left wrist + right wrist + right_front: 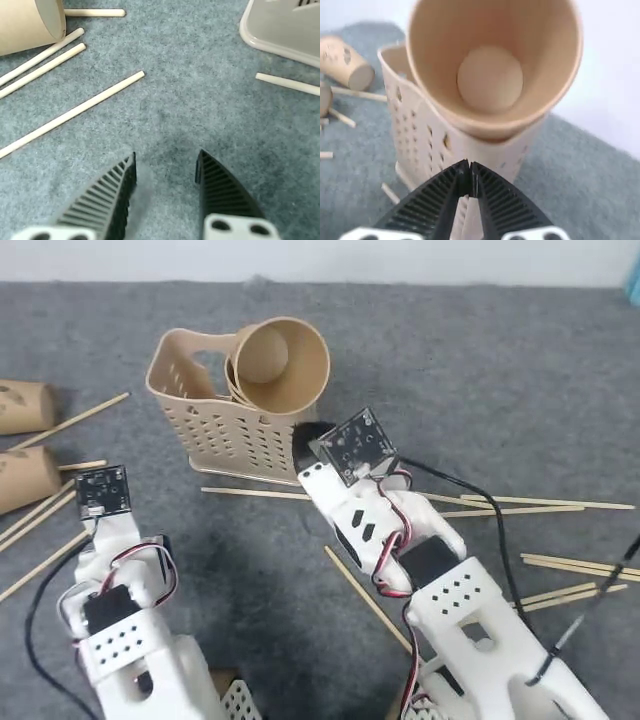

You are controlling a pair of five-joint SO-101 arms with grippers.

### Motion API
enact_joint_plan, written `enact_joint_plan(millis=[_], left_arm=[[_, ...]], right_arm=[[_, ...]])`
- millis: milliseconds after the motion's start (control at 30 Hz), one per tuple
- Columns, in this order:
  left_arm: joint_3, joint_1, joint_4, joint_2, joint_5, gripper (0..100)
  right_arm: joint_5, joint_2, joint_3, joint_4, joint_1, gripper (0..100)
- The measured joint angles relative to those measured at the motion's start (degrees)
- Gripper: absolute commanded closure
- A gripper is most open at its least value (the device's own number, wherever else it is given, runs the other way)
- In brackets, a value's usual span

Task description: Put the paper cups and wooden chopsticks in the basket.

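A beige slotted basket [225, 420] stands upright on the grey carpet. A paper cup [282, 360] leans in its top corner, mouth turned up and outward. My right gripper [469, 168] is shut, with nothing seen between its fingers, close against the basket wall [420, 135] just below that cup [492, 65]. Two more paper cups [22, 406] [25, 478] lie on their sides at the far left. My left gripper [165, 170] is open and empty over bare carpet, beside one lying cup [27, 22] and several wooden chopsticks [70, 114].
Wooden chopsticks lie scattered: a few beside the left arm [40, 510], one before the right arm [370, 600], several at the right [520, 505]. A white slotted object [240, 702] sits at the near edge.
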Motion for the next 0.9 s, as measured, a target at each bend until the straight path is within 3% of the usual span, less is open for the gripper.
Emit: enact_joint_plan(millis=[300, 433, 633, 900], left_arm=[[0.0, 0.0, 0.0, 0.0, 0.0, 81], [0.0, 0.0, 0.0, 0.0, 0.0, 81], [0.0, 0.0, 0.0, 0.0, 0.0, 81], [0.0, 0.0, 0.0, 0.0, 0.0, 81]], right_arm=[[0.0, -1.49, 0.0, -20.66, 0.09, 99.1], [0.0, -5.63, -0.09, -22.59, 0.0, 99.1], [0.0, -12.22, -0.09, -9.14, 0.0, 99.1], [0.0, -30.15, 2.64, 22.42, 0.0, 99.1]])
